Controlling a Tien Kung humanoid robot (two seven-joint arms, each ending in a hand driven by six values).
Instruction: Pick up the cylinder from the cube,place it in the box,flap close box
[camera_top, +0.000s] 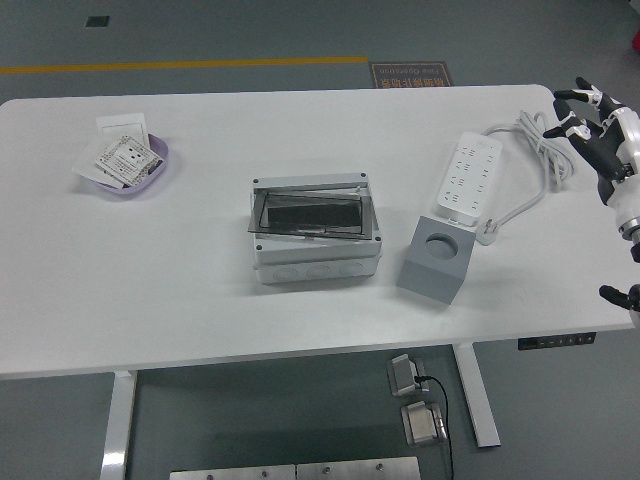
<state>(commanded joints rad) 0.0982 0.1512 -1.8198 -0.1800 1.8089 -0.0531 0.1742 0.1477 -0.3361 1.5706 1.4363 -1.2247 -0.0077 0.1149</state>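
1. Head view: my right hand (597, 125) hovers at the table's far right edge, fingers spread, holding nothing.
2. The cube (436, 257) lies well left of and nearer than it, beside the box (315, 232); only a round recess shows on top, so I cannot tell the cylinder's place.
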